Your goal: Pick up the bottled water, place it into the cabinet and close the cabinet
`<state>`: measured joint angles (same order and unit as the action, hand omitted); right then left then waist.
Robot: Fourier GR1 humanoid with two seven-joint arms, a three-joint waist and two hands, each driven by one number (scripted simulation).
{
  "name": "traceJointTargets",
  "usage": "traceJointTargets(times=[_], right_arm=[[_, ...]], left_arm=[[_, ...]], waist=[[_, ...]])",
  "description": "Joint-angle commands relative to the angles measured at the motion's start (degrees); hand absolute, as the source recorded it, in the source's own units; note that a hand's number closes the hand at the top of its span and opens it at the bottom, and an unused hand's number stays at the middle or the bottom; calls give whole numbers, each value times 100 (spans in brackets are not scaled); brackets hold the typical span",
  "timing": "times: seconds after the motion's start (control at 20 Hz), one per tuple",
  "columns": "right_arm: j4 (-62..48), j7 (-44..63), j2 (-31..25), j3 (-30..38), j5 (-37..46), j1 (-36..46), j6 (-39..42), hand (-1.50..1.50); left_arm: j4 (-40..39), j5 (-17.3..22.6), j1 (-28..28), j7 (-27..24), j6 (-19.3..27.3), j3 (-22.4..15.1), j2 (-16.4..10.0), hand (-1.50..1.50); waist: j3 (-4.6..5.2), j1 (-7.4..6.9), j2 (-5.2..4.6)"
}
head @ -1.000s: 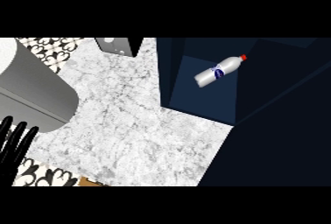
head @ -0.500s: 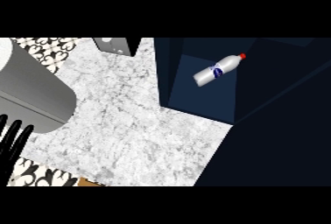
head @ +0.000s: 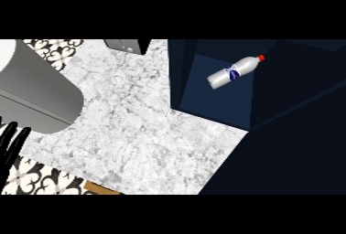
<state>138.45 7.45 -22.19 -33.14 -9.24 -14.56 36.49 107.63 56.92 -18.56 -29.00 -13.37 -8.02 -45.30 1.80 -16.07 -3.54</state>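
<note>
The bottled water [head: 233, 72] is lying on its side inside the cabinet [head: 202, 98], on the cabinet's blue floor, with its red cap pointing toward the cabinet's far right corner and nothing touching it. So the placing step is looking done, and the step in hand, as I am judging it, is the closing of the cabinet, which is still open.

The left hand [head: 12, 141] is showing only as dark fingers well away from the cabinet, across the marble counter [head: 148, 132] from it, at the view's left edge. Its fingers are pointing up, straight and spread, holding nothing; it is resting there. The right hand is not showing at all, so I am saying nothing of its fingers.

The next move is calling for the cabinet's door, already swinging shut, to be pushed on until it is closed without knocking the bottle, which may roll. The big dark surface at the view's right is the door
</note>
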Motion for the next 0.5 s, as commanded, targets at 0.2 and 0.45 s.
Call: traceJointTargets(times=[0.2, 0.45], right_arm=[[-646, 584, 614, -275, -514, 348, -524, 150], [-1034, 1117, 816, 81, -310, 1295, -658, 150]], left_arm=[[-96, 35, 52, -26, -113, 89, -29, -150], [-105, 160, 11, 46, -144, 152, -83, -150]], waist=[[-28, 40, -50], [-52, 95, 58]])
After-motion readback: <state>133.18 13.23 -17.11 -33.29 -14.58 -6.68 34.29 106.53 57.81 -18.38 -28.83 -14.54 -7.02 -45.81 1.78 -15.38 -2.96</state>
